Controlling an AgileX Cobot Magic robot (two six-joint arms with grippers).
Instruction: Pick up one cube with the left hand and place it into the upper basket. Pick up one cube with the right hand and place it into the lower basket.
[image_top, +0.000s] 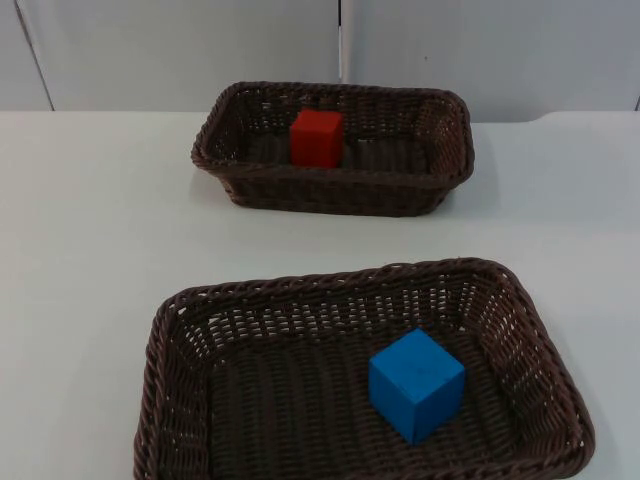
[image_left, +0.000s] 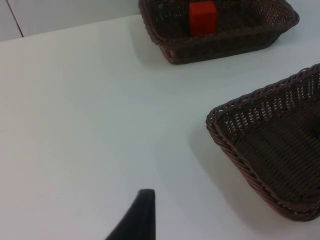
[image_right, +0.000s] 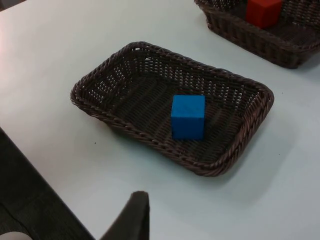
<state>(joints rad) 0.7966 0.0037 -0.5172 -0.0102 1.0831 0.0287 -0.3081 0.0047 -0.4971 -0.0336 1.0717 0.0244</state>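
Already red cube (image_top: 317, 138) in upper basket (image_top: 335, 190), blue cube (image_top: 415, 384) in lower basket (image_top: 165, 390); both well clear of jaws, jaw state can't tell.

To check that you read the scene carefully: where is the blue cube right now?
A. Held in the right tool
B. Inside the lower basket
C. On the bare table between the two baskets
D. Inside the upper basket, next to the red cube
B. The blue cube sits on the floor of the lower basket, while the red cube sits alone in the upper basket.
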